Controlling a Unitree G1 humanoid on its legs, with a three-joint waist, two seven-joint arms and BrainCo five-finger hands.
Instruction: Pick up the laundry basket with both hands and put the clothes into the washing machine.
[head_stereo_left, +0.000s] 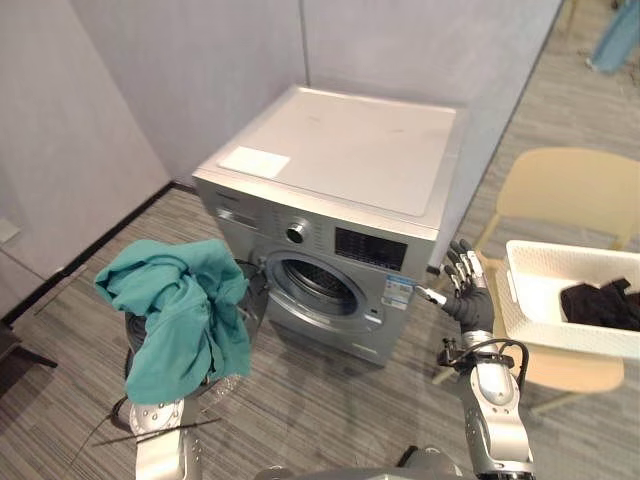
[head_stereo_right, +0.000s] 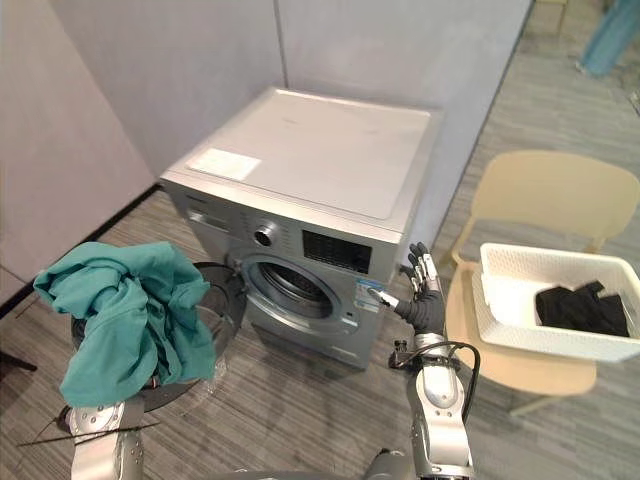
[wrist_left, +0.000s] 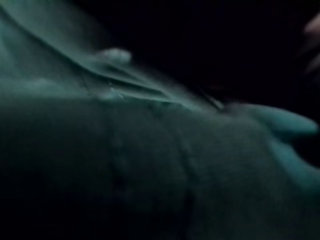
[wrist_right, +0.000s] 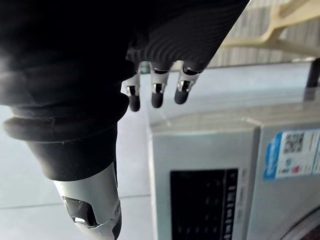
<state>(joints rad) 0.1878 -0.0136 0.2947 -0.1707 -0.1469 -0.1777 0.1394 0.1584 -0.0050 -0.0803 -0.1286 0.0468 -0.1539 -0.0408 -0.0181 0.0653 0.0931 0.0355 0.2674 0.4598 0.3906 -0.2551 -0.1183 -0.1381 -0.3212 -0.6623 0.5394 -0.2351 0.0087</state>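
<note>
The teal shirt (head_stereo_left: 180, 310) hangs in a heap off the top of the robot's raised left arm (head_stereo_left: 158, 440), just left of the washing machine (head_stereo_left: 340, 160). It looks lifted high so that its loose ends clear the floor on the way to the drum opening (head_stereo_left: 318, 285). The left hand is buried under the cloth, so I cannot tell whether it grips the shirt or just carries it.

The round door (head_stereo_right: 215, 300) stands swung open to the left, partly behind the shirt. That leaves the drum free, and to my eye nothing is in it yet.

The right hand (head_stereo_left: 468, 290) is held up beside the machine's front right corner, its fingers (wrist_right: 156, 97) spread straight and holding nothing. I take it to be waiting, kept out of the other arm's way.

The white basket (head_stereo_left: 570, 335) sits on the seat of a pale wooden chair (head_stereo_left: 570, 190) at the robot's right, well apart from the shirt. Parked there, it is within reach of the right arm. Some dark clothes (head_stereo_left: 600, 300) lie inside it, so I judge the job about half done.

The machine is silver, with a flat pale top, and it stands in a corner made by plain grey wall panels (head_stereo_left: 180, 70). The floor (head_stereo_left: 330, 400) is laid in grey strips that run under both the machine and the chair.
</note>
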